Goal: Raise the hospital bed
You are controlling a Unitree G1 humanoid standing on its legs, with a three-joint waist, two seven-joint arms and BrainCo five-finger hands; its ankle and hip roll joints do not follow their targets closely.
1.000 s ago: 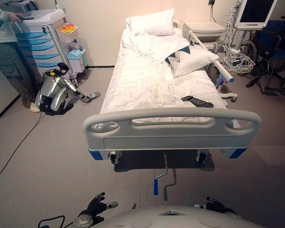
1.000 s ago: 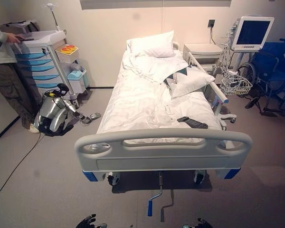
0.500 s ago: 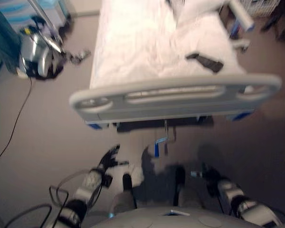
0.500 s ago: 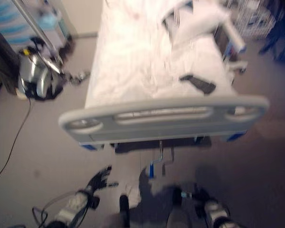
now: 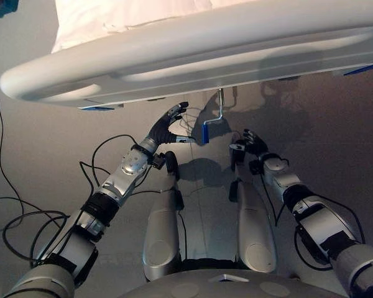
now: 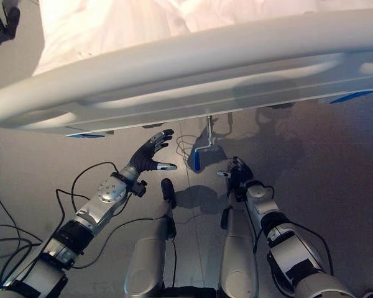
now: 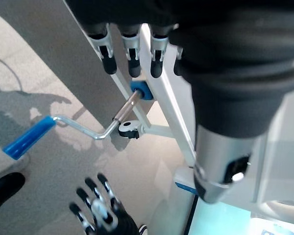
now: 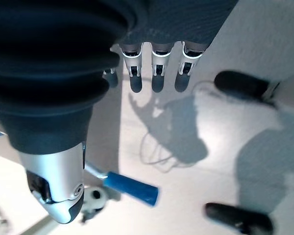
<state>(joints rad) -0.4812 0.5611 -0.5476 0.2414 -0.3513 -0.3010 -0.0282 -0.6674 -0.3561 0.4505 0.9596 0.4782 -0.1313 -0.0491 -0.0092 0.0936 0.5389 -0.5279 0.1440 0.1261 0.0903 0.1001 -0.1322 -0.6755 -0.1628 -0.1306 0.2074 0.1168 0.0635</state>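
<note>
Under the footboard (image 5: 193, 53), open left robot hand (image 5: 168, 127) nears blue crank (image 5: 207, 131).

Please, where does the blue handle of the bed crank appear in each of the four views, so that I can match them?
Left eye view: blue crank handle at centre, under the footboard, between the left hand and right hand.
Right eye view: centre, again between the two hands.
Left wrist view: at the left edge, ending the bent metal rod.
Right wrist view: low, near the middle.
Shared landmark: the metal crank rod.
</note>
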